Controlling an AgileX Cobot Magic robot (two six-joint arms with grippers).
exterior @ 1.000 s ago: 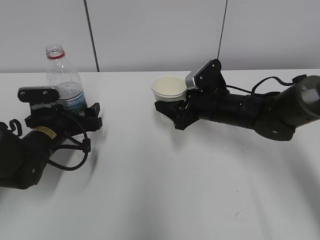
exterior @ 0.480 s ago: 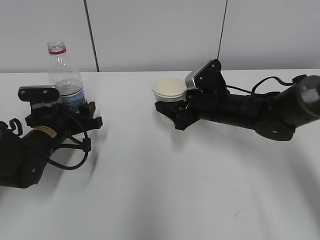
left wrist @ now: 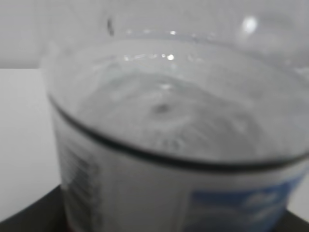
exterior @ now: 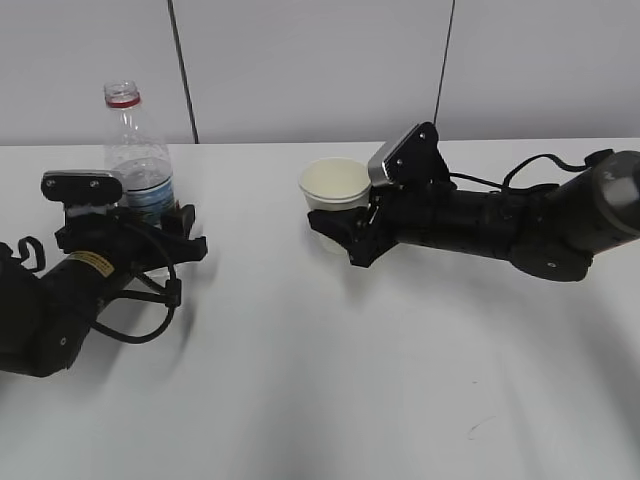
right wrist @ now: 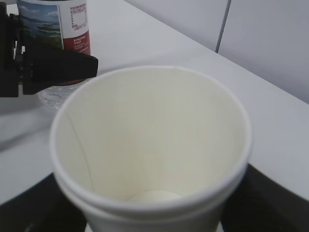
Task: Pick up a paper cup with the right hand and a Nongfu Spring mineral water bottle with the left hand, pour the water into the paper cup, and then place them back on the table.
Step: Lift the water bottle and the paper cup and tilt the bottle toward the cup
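Bottle: the Nongfu Spring mineral water bottle (exterior: 139, 165) stands upright at the far left of the table (exterior: 330, 390), capless with a red neck ring; its lower half is hidden behind the left hand (exterior: 150, 235).
Left grip: the black jaws are closed around the bottle's lower body; whether its base rests on the table cannot be told.
Left wrist view: filled by the bottle (left wrist: 174, 145), blurred; water surface and a strip of label show, the print unreadable, gripper parts only dark corners at the bottom edge.
Cup: the paper cup (exterior: 335, 195) sits upright near the table's middle, far side, its lower wall covered by the right hand (exterior: 345, 230).
Right grip: jaws closed on the cup's lower part.
Right wrist view: the cup (right wrist: 149, 150) is empty inside, its base cut off below; beyond it on the left are the bottle's label (right wrist: 53, 24) and the other gripper (right wrist: 43, 65).
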